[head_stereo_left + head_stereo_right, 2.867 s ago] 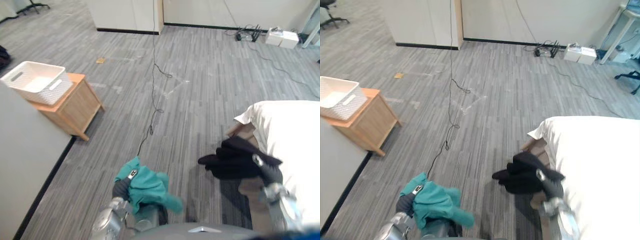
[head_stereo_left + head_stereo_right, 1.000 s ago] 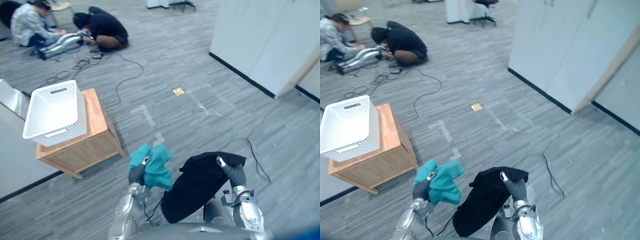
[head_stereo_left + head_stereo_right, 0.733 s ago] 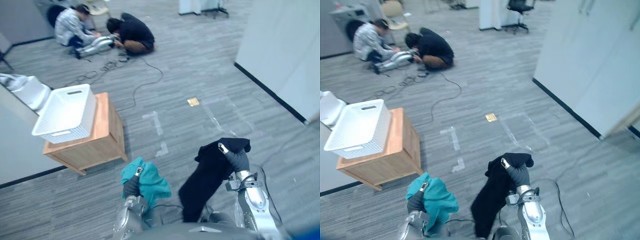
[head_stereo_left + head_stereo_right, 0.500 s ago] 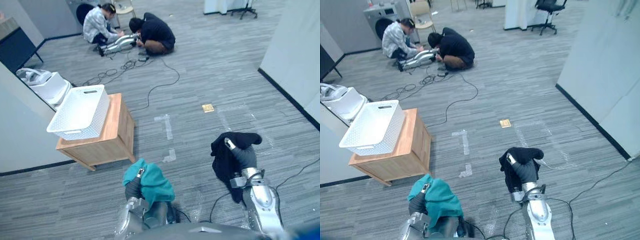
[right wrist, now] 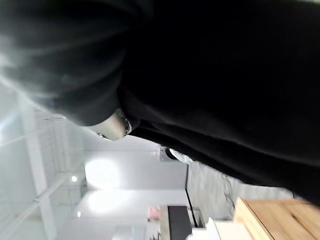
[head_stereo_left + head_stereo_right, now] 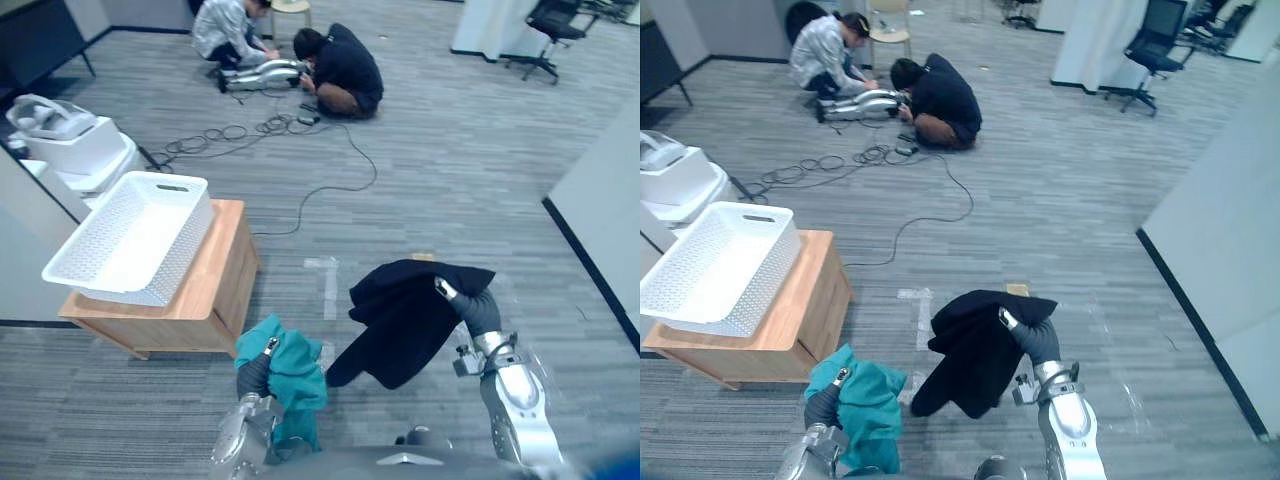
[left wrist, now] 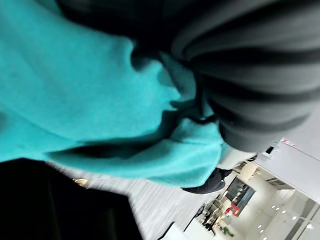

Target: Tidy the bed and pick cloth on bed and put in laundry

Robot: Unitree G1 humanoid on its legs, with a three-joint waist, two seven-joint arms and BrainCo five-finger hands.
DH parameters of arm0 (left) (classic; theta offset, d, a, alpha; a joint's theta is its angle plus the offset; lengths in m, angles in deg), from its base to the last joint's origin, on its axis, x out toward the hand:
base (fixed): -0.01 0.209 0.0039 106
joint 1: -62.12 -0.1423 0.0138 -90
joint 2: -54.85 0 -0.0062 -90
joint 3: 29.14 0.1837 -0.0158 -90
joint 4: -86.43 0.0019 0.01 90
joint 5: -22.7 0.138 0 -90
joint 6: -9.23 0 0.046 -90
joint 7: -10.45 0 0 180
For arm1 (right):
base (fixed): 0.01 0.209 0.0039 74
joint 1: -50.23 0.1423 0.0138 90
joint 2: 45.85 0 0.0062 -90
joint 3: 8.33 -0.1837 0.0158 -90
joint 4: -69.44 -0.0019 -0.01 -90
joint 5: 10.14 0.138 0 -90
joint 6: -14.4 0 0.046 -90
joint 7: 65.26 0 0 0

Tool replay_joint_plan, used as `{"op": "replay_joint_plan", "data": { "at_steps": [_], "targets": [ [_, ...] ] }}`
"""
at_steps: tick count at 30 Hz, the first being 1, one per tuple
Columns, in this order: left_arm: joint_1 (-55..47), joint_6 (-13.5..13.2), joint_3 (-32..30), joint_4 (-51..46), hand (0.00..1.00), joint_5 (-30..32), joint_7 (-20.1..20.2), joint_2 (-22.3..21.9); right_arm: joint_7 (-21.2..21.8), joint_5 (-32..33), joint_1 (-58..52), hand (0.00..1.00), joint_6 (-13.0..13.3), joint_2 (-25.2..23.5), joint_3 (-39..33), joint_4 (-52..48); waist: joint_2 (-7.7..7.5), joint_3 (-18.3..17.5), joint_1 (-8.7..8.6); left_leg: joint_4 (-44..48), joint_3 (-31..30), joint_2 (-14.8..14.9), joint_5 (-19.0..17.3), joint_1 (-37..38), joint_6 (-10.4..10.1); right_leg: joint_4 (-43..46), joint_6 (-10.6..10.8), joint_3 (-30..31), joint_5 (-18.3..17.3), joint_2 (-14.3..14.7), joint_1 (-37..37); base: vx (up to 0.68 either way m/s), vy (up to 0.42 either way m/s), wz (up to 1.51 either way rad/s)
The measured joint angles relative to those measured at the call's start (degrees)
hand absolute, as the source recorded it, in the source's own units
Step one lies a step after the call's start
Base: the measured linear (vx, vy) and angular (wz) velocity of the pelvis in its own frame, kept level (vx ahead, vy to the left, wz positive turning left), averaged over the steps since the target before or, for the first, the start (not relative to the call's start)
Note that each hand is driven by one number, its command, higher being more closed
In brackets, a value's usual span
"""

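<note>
Both eye views look steeply down from the head across the floor. They share the basket [image 6: 130, 235], the crouching people [image 6: 935, 100] and both cloths. Each wrist view sits pressed against its own cloth: the teal cloth [image 7: 75, 90] on the left, the black cloth [image 5: 225, 75] on the right.

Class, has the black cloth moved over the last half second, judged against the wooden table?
Yes: the black cloth in the right hand has swung leftward, nearer the wooden table.

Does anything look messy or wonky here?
The white basket hangs over the edge of its wooden stand, and loose cables snake across the floor. Left hand grips teal cloth, right hand black cloth; neither dropped.
</note>
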Motion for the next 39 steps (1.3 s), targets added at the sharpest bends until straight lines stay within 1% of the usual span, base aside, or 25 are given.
{"op": "replay_joint_plan", "data": {
  "at_steps": [1, 2, 3, 4, 6, 7, 9, 10, 11, 12, 13, 15, 18, 21, 23, 24, 25, 27, 29, 31, 33, 36, 37, 38, 39],
  "targets": [
    [1.01, 0.37, -0.05, -0.09, 1.0, 0.0, -0.09, 0.02, -0.09, -0.03, -0.19, 1.0, 0.54, 0.02, -0.01, 0.0, 0.71, 0.39, -0.14, -0.04, -3.14, 1.18, -0.39, 0.42, -0.67, -9.57, 0.04, 1.69, -0.07, 1.58, -1.26, 0.43, -0.317, 1.37],
    [1.29, 0.61, -0.16, -0.21, 1.0, -0.01, -0.09, 0.05, -0.14, -0.04, -0.22, 1.0, 0.84, 0.01, 0.0, -0.02, 0.89, 0.45, -0.3, -0.03, -4.04, 1.53, -0.56, 0.46, -0.98, -12.85, 0.12, 2.31, 0.09, 1.92, -1.6, 0.45, -0.371, 1.63],
    [2.27, 1.66, -0.44, -0.43, 1.0, 0.02, -0.08, 0.55, -0.7, -0.04, -0.25, 1.0, 2.23, 0.01, 0.23, -0.47, 1.3, 0.87, -0.59, 0.0, -9.14, 2.93, -1.59, 1.11, -2.65, -27.22, 0.57, 6.2, 3.24, 3.24, -2.17, 0.39, -0.347, 1.57],
    [2.04, 2.63, -0.5, -1.15, 1.0, 0.05, -0.09, 0.87, -0.98, -0.06, -0.25, 1.0, 2.91, 0.01, 0.67, -1.28, 1.04, 1.11, -0.61, 0.13, -11.78, 3.67, -2.66, 1.81, -4.12, -33.61, 0.87, 9.51, 6.13, 3.57, -2.47, 0.41, -0.405, 1.66],
    [-0.75, 3.5, -0.56, -4.46, 1.0, 0.09, -0.16, 1.22, -1.09, -0.11, -0.74, 1.0, 3.43, -0.07, 2.51, -4.34, -0.77, 0.77, -0.57, 1.23, -14.96, 4.49, -6.05, 3.9, -8.08, -39.67, 1.7, 15.45, 8.73, 3.55, -1.79, 0.52, -0.538, 1.06],
    [-2.06, 3.4, -0.53, -5.35, 1.0, 0.1, -0.06, 1.39, -0.9, -0.1, -1.08, 1.0, 4.13, 0.18, 3.35, -5.41, -1.46, 0.45, -0.22, 1.59, -16.11, 5.47, -7.86, 5.68, -9.73, -36.81, 3.49, 16.82, 12.7, 4.57, -1.64, 0.53, -0.498, 0.77],
    [-4.39, 3.26, 0.02, -5.14, 1.0, 0.17, 0.01, -1.92, -0.76, 0.02, -0.6, 1.0, 4.28, 2.15, 4.47, -6.02, 3.0, -0.28, 1.49, 6.8, -14.81, 10.62, -5.94, 5.59, -10.97, -29.98, 0.1, 13.46, 6.36, 8.08, -2.16, 0.53, -0.419, 0.39],
    [-5.11, 2.89, 0.07, -5.27, 1.0, 0.14, 0.0, -3.21, -1.07, 0.01, -0.13, 1.0, 4.27, 2.71, 4.65, -6.28, 3.58, 0.17, 1.64, 12.92, -14.69, 11.52, -3.52, 2.86, -11.24, -29.47, -0.76, 12.15, 4.84, 8.47, -1.07, 0.6, -0.474, 0.5],
    [-5.82, 2.8, -0.19, -6.12, 1.0, -0.06, -0.02, -4.86, -1.74, 0.02, 0.15, 1.0, 4.25, 2.58, 5.41, -7.2, 4.2, 1.25, 2.07, 26.96, -14.3, 13.27, 2.74, -3.54, -10.43, -29.68, -2.09, 11.0, 3.28, 9.46, 1.96, 0.47, -0.395, 0.49],
    [-6.73, 2.77, -0.21, -6.64, 1.0, -0.27, 0.14, -5.42, -2.12, 0.04, 0.2, 1.0, 4.24, 2.57, 5.55, -7.83, 4.07, 2.05, 2.41, 34.83, -14.26, 14.45, 6.4, -7.28, -10.12, -30.27, -2.81, 10.03, 2.39, 9.83, 3.82, 0.43, -0.346, 0.46],
    [-7.54, 2.73, -0.23, -7.08, 1.0, -0.61, 0.62, -6.04, -2.61, 0.01, 0.35, 1.0, 4.22, 2.49, 5.59, -8.65, 4.92, 2.44, 2.63, 46.27, -13.62, 16.09, 7.41, -12.48, -10.4, -32.14, -3.54, 8.46, 1.39, 10.91, 7.66, 0.33, -0.242, 0.26],
    [-8.55, 2.29, -0.5, -7.39, 1.0, -0.52, 1.59, -6.02, -3.06, 0.0, 0.44, 1.0, 4.26, 1.95, 5.73, -9.49, 4.91, 2.41, 3.4, 54.25, -10.69, 16.21, 6.96, -17.45, -10.3, -35.66, -4.37, 7.21, 0.71, 11.56, 12.51, 0.39, -0.237, 0.17],
    [-8.9, 1.77, -0.62, -7.35, 1.0, -0.48, 2.95, -6.0, -3.33, -0.09, 0.63, 1.0, 4.67, 2.22, 5.16, -9.52, 4.77, 2.39, 4.26, 47.54, -1.0, 15.14, 3.83, -21.82, -9.74, -43.01, -4.81, 5.29, 0.69, 12.1, 19.4, 0.41, -0.124, 0.29],
    [-8.42, 1.72, -0.62, -7.28, 1.0, -0.6, 3.8, -6.05, -2.6, -0.14, 0.85, 1.0, 4.94, 2.71, 3.49, -9.52, 4.52, 1.95, 4.1, 27.28, 13.31, 11.51, 2.61, -20.83, -9.54, -47.42, -4.65, 1.62, 0.37, 11.36, 23.7, 0.42, 0.023, 0.58],
    [-7.28, 1.73, -0.5, -6.38, 1.0, -0.54, 4.26, -6.5, -2.86, -0.16, 1.06, 1.0, 4.95, 3.21, 1.62, -9.56, 4.77, 1.19, 3.87, 12.4, 21.86, 7.81, 7.86, -19.84, -5.63, -47.8, -3.27, -1.46, -0.46, 10.86, 24.19, 0.52, 0.082, 0.85],
    [-6.27, 1.72, -0.74, -5.78, 1.0, -0.44, 4.56, -6.4, -3.63, -0.19, 1.1, 1.0, 4.69, 3.8, 1.0, -9.3, 4.31, 0.41, 3.73, 7.36, 25.23, 5.1, 8.33, -17.73, 3.18, -47.63, -1.1, -2.86, -1.85, 9.89, 24.99, 0.44, 0.091, 1.06],
    [-5.68, 1.69, -1.31, -5.54, 1.0, -0.4, 5.07, -6.49, -4.08, -0.17, 1.52, 1.0, 4.58, 4.15, 0.38, -9.31, 2.84, -0.12, 3.61, 5.86, 24.76, 2.88, 7.92, -17.35, 5.03, -47.36, -0.47, -3.62, -2.22, 8.89, 25.33, 0.43, 0.093, 0.99],
    [-5.69, 1.7, -3.12, -5.48, 1.0, -0.14, 5.24, -6.34, -4.24, -0.18, 3.49, 1.0, 4.56, 4.19, 0.43, -9.29, 1.35, -0.22, 4.09, 6.73, 24.43, 2.17, 6.6, -16.06, 6.08, -45.22, 0.68, -3.47, -1.43, 8.05, 26.42, 0.47, 0.076, 0.56],
    [-6.03, 1.81, -4.94, -5.5, 1.0, -0.09, 5.18, -5.39, -4.16, -0.15, 5.79, 1.0, 4.67, 3.96, 0.78, -9.3, 0.91, -0.47, 4.16, 6.64, 23.66, 1.98, 5.82, -13.13, 5.66, -36.78, 1.71, -3.36, -0.08, 7.28, 25.76, 0.4, 0.062, 0.4],
    [-6.1, 1.36, -4.92, -5.54, 1.0, 0.22, 5.1, -3.26, -4.17, -0.2, 7.7, 1.0, 6.23, 3.68, 2.49, -9.1, 0.7, -1.42, 3.83, 1.33, 19.61, 0.76, 4.08, -8.35, 2.59, -14.09, 6.05, -0.84, 4.87, 4.64, 17.2, 0.37, 0.021, 0.59],
    [-4.87, 1.14, -4.63, -4.48, 1.0, 1.72, 4.81, -1.0, -4.31, -0.31, 8.06, 1.0, 6.51, 3.31, 4.26, -8.68, -0.21, -1.19, 2.36, 0.29, 14.98, 0.0, 3.83, -6.22, 1.95, -0.12, 2.82, 0.66, 0.98, 2.0, 10.39, 0.31, -0.115, 1.1],
    [-3.2, 1.2, -4.59, -4.47, 1.0, 2.15, 3.77, 0.11, -6.41, -2.62, 7.4, 1.0, 6.79, 3.21, 4.64, -8.45, 1.7, -0.15, 0.79, -0.14, 6.96, 2.3, 3.16, -2.24, -0.16, -3.94, -1.25, 2.49, -2.93, 3.72, 6.41, 0.3, -0.204, 1.39],
    [-1.76, 2.39, -4.63, -4.49, 1.0, 2.19, 3.81, 0.44, -8.41, -2.79, 7.39, 1.0, 6.87, 3.32, 4.31, -8.9, 2.39, 0.26, 0.33, -0.21, 2.5, 3.5, 2.91, -1.52, -1.05, -12.32, -1.36, 5.56, -3.06, 6.1, 5.19, 0.23, -0.279, 1.93],
    [0.17, 4.37, -4.88, -4.47, 1.0, 2.23, 4.29, 1.42, -10.7, -2.93, 7.37, 1.0, 6.89, 4.08, 3.73, -10.47, 1.85, 0.22, -0.58, -0.47, -3.0, 4.38, 2.6, -2.07, -2.08, -24.54, 0.44, 11.36, -1.63, 8.65, 4.73, 0.21, -0.298, 1.95],
    [0.36, 5.04, -4.96, -4.49, 1.0, 2.32, 4.73, 1.92, -11.4, -2.97, 7.31, 1.0, 6.84, 4.43, 3.44, -11.39, 1.27, 0.23, -0.78, -0.58, -4.92, 4.34, 2.54, -2.24, -2.42, -28.67, 1.42, 14.07, -0.74, 9.19, 4.86, 0.19, -0.343, 2.15]
  ]
}}
